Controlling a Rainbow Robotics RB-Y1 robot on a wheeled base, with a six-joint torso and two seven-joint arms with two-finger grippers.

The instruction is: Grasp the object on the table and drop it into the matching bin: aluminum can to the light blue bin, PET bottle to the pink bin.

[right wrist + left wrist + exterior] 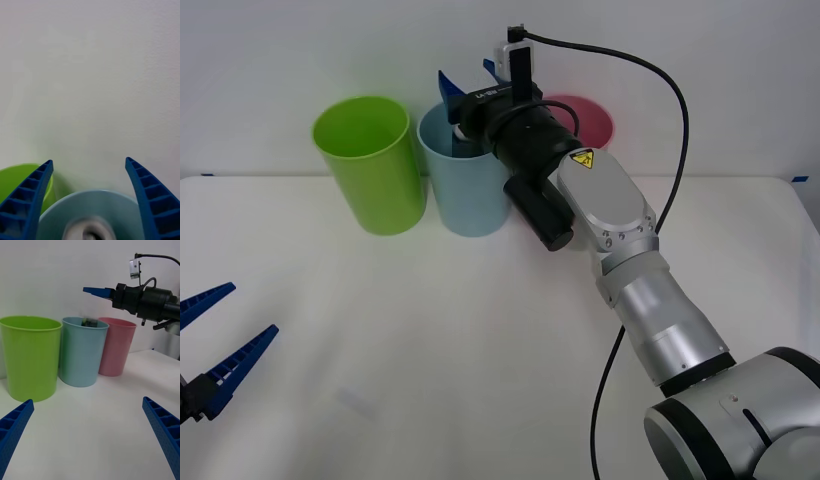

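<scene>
Right end effector (465,95) hangs over the mouth of the light blue bin (470,185), its blue ribbed fingers (32,197) spread wide with nothing between them. Just below, the aluminum can (90,230) falls through the bin's opening, its silver top blurred; from the left wrist view its dark side (89,321) peeks above the rim. A lime green bin (370,165) stands left of the blue one, the pink bin (585,120) right. Well above the table (430,350), the left end effector (215,345) rests open and empty at the near left.
</scene>
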